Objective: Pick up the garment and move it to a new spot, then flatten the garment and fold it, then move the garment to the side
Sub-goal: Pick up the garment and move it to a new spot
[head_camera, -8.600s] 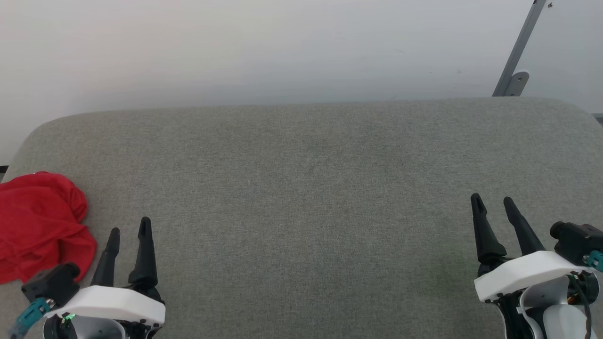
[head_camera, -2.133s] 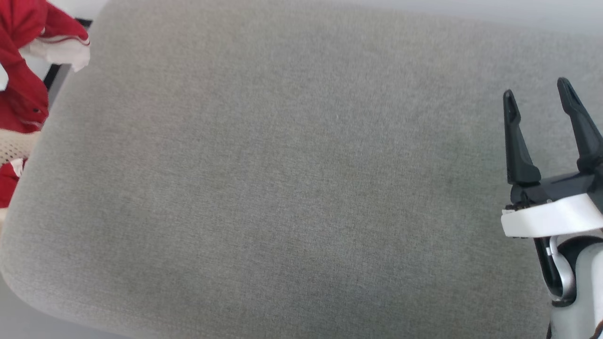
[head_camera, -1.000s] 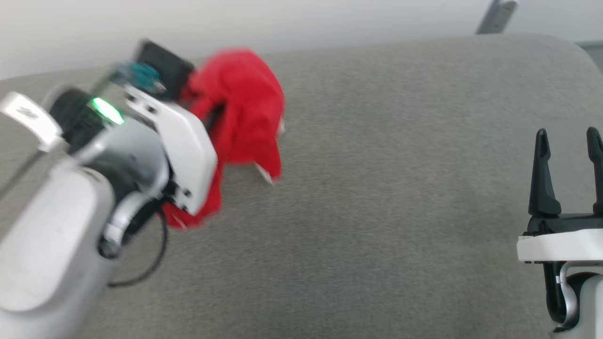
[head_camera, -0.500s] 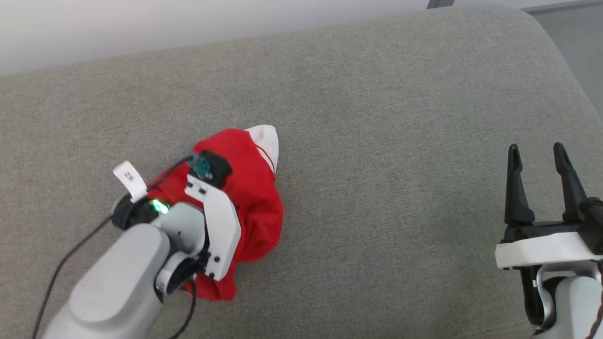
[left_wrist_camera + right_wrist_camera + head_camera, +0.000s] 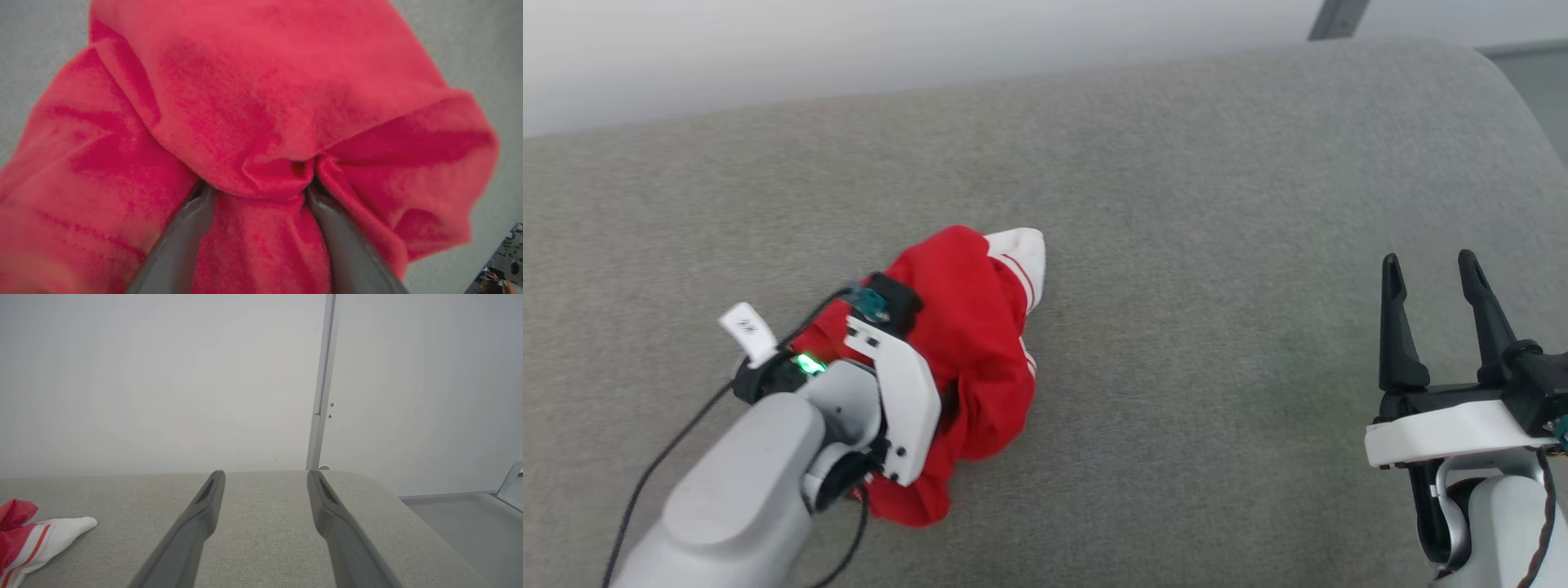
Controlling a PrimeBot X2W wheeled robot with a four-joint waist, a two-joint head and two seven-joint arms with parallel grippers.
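One change: left gripper (image 5: 257, 190) has let go; crumpled bright red fabric garment (image 5: 964, 327) lies mid grey upholstered counter (image 5: 1217, 204); flattening next.

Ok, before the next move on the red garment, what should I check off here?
1. The garment lies on the grey cushion, away from its edges: ok.
2. The left hand is open: ok, its fingers stand apart with red fabric bunched between them.
3. The fabric is free of those fingers: cannot tell.
4. The right hand is open, empty and apart from the garment: ok.
5. The garment is flat enough to fold: not ok, it is a crumpled heap with a white cuff sticking out.
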